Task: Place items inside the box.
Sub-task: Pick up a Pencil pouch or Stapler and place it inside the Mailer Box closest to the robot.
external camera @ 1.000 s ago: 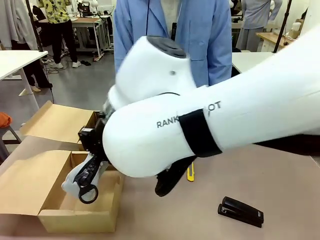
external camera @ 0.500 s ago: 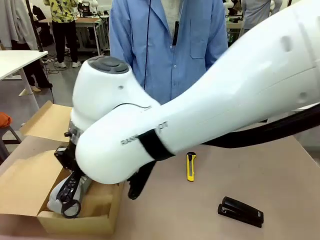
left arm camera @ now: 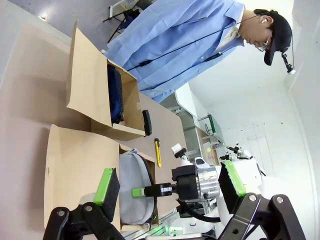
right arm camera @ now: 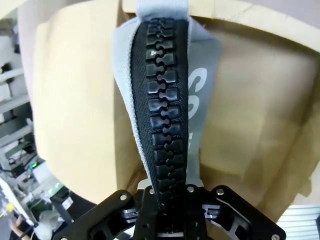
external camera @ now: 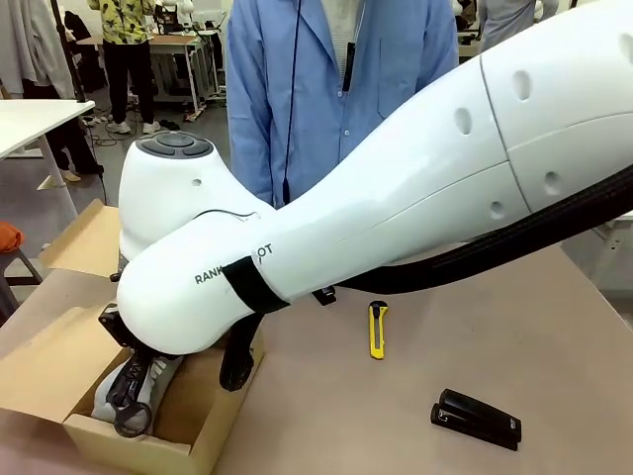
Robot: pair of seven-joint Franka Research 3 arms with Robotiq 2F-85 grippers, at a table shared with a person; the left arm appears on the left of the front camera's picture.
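Right claw point(right arm camera: 167, 200) pinching the grey pouch point(right arm camera: 161, 100) low inside the box point(external camera: 138, 451) — next it must spread and lift clear.

right arm point(external camera: 415, 188): white rounded shell, black band, grey lettering, black cable point(external camera: 534, 237) | left jaws: black, green pads point(left arm camera: 106, 186)

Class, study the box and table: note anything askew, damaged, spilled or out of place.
Nothing is damaged or spilled. The grey pouch sits slanted in the box, not flat, with the right gripper shut on its zip edge. The yellow knife and a black stapler lie on the table outside it.
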